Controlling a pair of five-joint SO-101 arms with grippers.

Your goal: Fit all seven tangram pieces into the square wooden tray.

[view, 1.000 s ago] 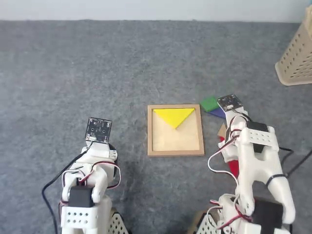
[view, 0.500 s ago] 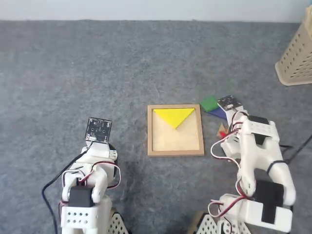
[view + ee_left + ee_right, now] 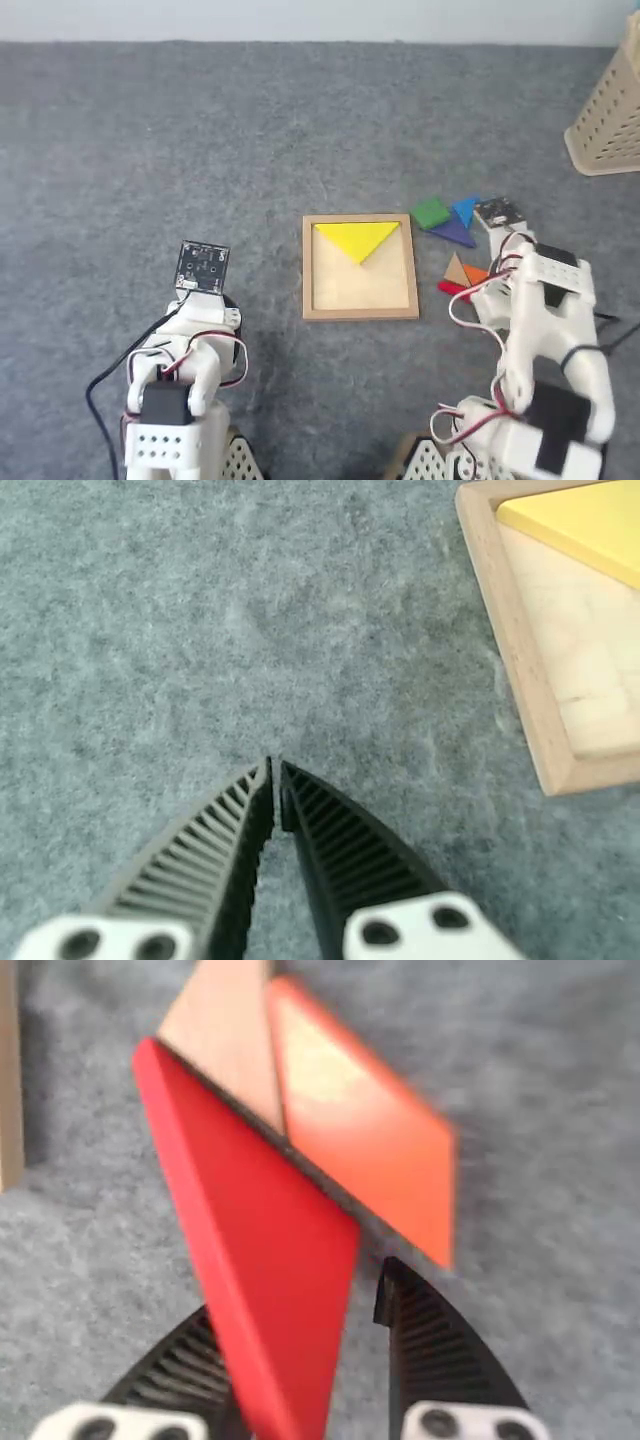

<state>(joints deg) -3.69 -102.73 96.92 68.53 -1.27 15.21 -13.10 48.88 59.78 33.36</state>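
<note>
Over the table, the wooden tray (image 3: 308, 270) holds a yellow triangle (image 3: 357, 240); a green piece (image 3: 430, 212) and purple piece (image 3: 453, 232) lie ahead of the right arm (image 3: 540, 300), a beige basket (image 3: 610, 110) far beyond. Ahead of the left gripper (image 3: 272, 770), pinched together and empty, sits the tray's corner. Between the right gripper's (image 3: 300, 1295) spread jaws lies a red triangle (image 3: 260, 1230), hiding one finger; orange piece (image 3: 370, 1160) and tan piece (image 3: 225, 1040) sit just ahead

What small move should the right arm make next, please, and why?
Probably close the right gripper on the red triangle: its open fingers seem to straddle that piece's corner, and the tray holds just the yellow triangle.
</note>
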